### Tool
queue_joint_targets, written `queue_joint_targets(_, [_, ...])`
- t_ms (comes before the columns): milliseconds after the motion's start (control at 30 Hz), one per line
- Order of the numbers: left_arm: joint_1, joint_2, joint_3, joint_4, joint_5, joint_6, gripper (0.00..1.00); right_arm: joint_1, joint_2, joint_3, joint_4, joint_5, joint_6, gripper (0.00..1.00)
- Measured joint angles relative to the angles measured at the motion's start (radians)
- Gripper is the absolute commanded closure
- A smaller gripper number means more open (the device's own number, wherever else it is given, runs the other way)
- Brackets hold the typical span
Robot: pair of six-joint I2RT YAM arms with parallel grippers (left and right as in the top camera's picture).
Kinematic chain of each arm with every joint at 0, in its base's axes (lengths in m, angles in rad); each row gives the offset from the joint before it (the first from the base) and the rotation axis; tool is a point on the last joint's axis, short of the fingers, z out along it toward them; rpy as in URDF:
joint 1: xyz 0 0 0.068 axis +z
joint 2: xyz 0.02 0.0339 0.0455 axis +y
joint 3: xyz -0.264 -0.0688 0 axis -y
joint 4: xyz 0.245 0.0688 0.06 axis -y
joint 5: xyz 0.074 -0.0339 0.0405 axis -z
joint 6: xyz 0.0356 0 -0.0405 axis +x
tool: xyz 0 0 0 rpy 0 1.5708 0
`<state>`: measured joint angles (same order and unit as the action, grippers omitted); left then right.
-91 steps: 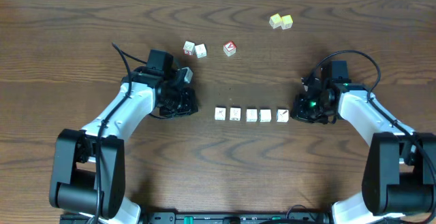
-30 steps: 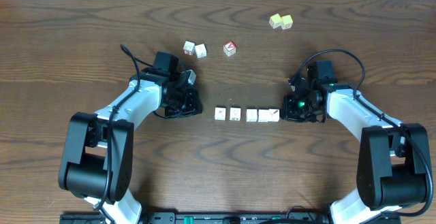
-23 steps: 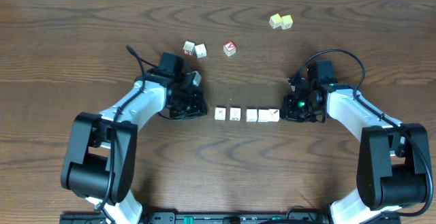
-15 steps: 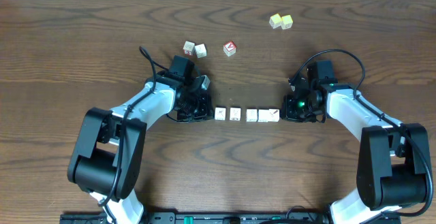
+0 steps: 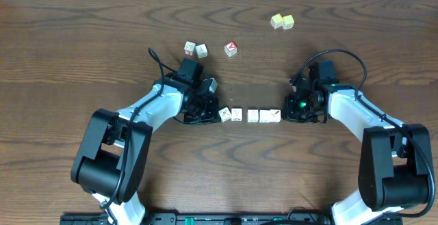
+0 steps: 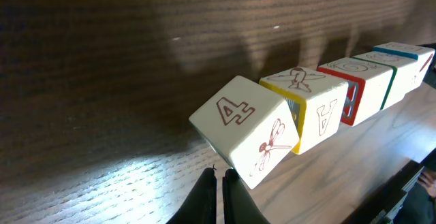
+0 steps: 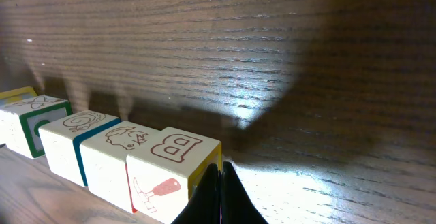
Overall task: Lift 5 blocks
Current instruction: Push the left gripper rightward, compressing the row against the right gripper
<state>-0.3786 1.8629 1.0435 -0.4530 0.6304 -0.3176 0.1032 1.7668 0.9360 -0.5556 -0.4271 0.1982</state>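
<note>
the five blocks (image 5: 252,115) lie in a left-to-right row on the middle of the wooden table (image 5: 82,20), all resting on the wood. the left gripper (image 5: 214,113) is low at the row's left end. its fingers (image 6: 204,198) are pressed together with nothing between them, and the tips are right at the end block (image 6: 245,129). that block, marked with a 4 and a dragonfly, sits turned out of line with one corner against its neighbour. the right gripper (image 5: 284,113) is at the right end, its jaws also together and empty, with the tips just beside the block with a b and a hammer (image 7: 174,169). the blocks at that end sit side against side. farther back on the table are two more whitish cubes (image 5: 189,48), a cube with a red face (image 5: 230,48) and, far right, two yellow cubes (image 5: 276,20).
</note>
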Motion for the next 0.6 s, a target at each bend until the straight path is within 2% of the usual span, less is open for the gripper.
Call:
queue_joint_targets(333, [0.000,0.000,0.000,0.007,-0.004,-0.001,0.93,0.000,0.000,0.000,0.003,0.000,0.000,0.99])
queue_joint_targets(600, [0.000,0.000,0.000,0.025,-0.080,-0.001,0.93,0.000,0.000,0.000,0.008,-0.004,0.000,0.99])
